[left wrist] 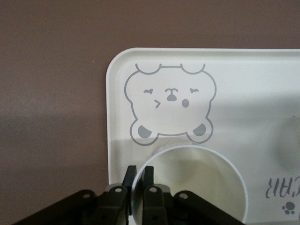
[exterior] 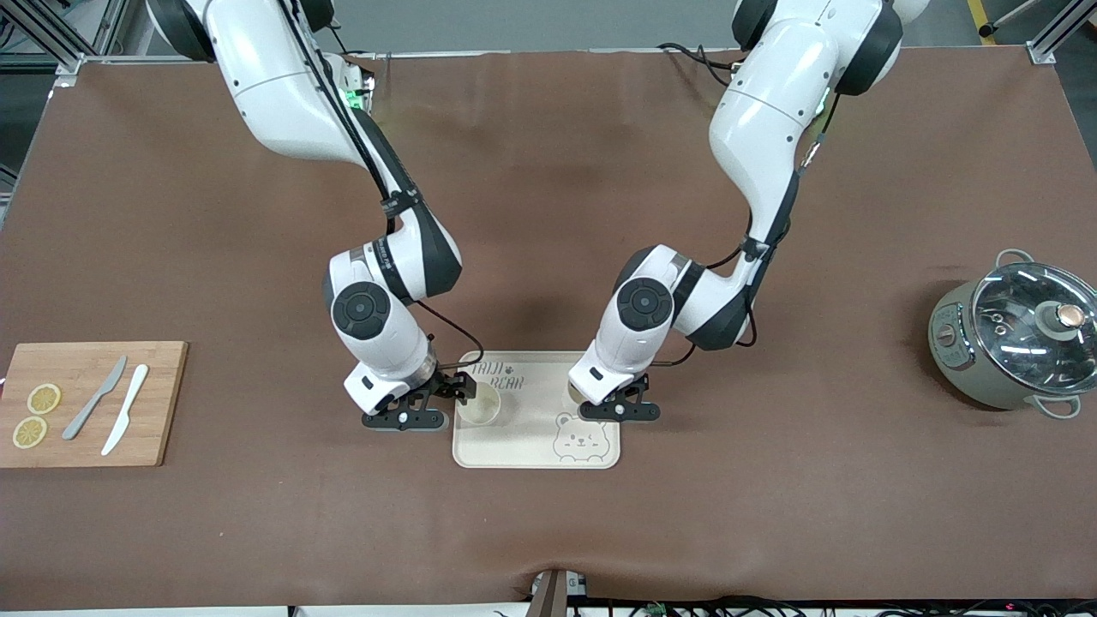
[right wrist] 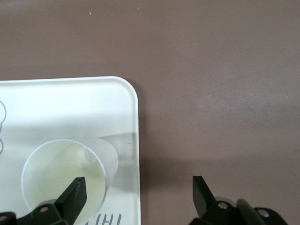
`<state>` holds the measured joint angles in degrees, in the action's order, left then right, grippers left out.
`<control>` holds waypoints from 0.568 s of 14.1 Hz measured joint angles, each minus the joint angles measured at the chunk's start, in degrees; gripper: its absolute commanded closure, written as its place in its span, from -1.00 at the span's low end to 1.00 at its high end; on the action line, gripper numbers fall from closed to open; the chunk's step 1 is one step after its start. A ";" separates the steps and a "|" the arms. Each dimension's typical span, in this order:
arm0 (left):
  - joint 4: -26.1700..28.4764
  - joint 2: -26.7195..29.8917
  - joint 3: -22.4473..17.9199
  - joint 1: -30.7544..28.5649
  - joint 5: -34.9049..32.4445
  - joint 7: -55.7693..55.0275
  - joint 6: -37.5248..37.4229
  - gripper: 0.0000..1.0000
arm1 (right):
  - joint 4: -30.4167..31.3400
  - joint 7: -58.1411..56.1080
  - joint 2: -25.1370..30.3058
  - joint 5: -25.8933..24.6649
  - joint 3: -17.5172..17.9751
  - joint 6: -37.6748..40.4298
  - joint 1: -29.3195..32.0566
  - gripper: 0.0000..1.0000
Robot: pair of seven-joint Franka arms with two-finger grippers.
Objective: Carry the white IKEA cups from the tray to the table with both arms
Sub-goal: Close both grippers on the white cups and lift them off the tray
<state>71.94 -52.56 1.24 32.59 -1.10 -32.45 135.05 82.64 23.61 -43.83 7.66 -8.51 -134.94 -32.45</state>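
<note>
Cups stand on the tray [exterior: 600, 458]: our left claw [left wrist: 138, 187] pinches one cup's [left wrist: 197, 183] rim, ready to lift. Our right claw [right wrist: 138, 194] gapes wide, one finger inside the other cup [right wrist: 61, 176]; it must close next.

Robotics lab w/ a staged kitchen setup: two Franka arms [exterior: 386, 257] bolted at a brown-sheeted table [exterior: 548, 531], aluminium frame posts [exterior: 1050, 38] at corners, cables [exterior: 771, 607] along the near edge. Props: cutting board [exterior: 158, 403], lidded pot [exterior: 1016, 343].
</note>
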 measured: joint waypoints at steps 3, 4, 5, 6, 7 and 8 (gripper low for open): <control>-0.69 0.59 -0.25 -0.15 -0.06 -0.01 -0.57 1.00 | -0.78 1.26 -1.13 0.00 0.01 -0.23 -0.55 -1.00; -0.83 1.12 -0.37 -0.27 -0.06 -0.01 -1.92 1.00 | -1.02 1.49 -1.38 0.00 0.01 -0.23 -0.75 -1.00; -0.89 1.98 -0.44 -0.44 -0.10 0.03 -4.12 1.00 | -1.15 1.62 -1.53 0.00 0.01 -0.23 -0.94 -0.78; -0.85 3.12 -0.51 -0.62 -0.17 0.40 -6.69 1.00 | -1.18 1.64 -1.58 0.00 0.02 -0.23 -1.12 -0.45; -0.47 4.51 -0.61 -0.88 -0.20 1.17 -9.05 1.00 | -1.18 1.64 -1.59 0.00 0.03 -0.23 -1.35 -0.17; 0.91 6.39 -0.70 -1.42 -0.31 2.28 -10.51 1.00 | -1.18 1.64 -1.60 0.00 0.03 -0.23 -1.63 0.08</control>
<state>72.85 -46.17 0.54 31.16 -1.42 -30.18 124.54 81.46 25.25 -45.43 7.66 -8.48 -135.17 -34.08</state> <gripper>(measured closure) 0.965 0.194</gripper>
